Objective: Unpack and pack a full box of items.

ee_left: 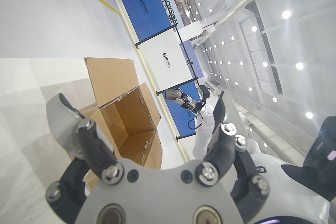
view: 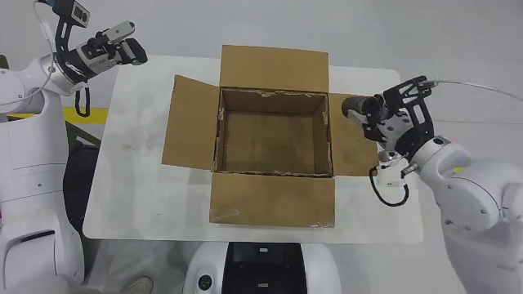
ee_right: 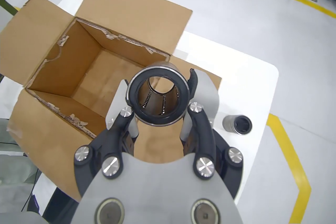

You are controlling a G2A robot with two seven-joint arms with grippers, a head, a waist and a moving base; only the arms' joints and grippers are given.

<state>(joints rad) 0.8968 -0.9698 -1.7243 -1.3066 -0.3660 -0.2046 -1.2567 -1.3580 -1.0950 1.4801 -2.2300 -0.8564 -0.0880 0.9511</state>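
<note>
I see bright, even overhead light in top view. Table (view: 131,180) near washed out; soft shadow inside box (view: 274,200) along walls. Ceiling lamps (ee_left: 286,14) flare in left wrist view; straight lines bow toward edges.

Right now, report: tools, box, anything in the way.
Left tool open, by table corner. Right tool shut on bearing, over box side flap. Box open, flaps out. Spare bearing on table, clear of opening.

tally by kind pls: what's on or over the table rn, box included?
cardboard box: 1
metal sleeve: 2, one in the right gripper, one lying on the table
total: 3
</note>
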